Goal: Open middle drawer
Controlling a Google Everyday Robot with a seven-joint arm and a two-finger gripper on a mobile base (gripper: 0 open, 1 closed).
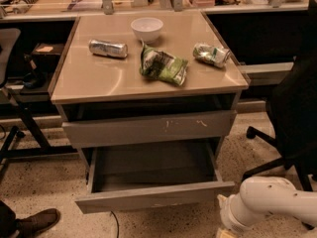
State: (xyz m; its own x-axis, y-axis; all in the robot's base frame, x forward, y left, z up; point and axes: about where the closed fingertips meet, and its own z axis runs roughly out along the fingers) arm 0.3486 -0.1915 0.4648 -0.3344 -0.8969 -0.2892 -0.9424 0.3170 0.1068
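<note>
Gripper (223, 230) mostly off-frame beside middle drawer (153, 196)

The middle drawer (148, 198) is standing pulled out, its inside lying open from above. The scratched drawer (148, 129) is overhanging its back. The gripper (223, 232) is hanging low off its right front corner, with a black chair (292, 113) crowding that side.

The table (99, 81) has a glossy tan top. On it are a white bowl (146, 29), a silver can (108, 48), a green-and-white chip bag (163, 66) and a crushed green-silver can (211, 54). The middle drawer (153, 196) is grey inside and out, with pale chips on its lower edge. The upper drawer (148, 128) is grey with pale scratches. The cream pincer (226, 230) sits at the bottom edge, below the white arm (270, 202). The floor (44, 187) is speckled beige.
</note>
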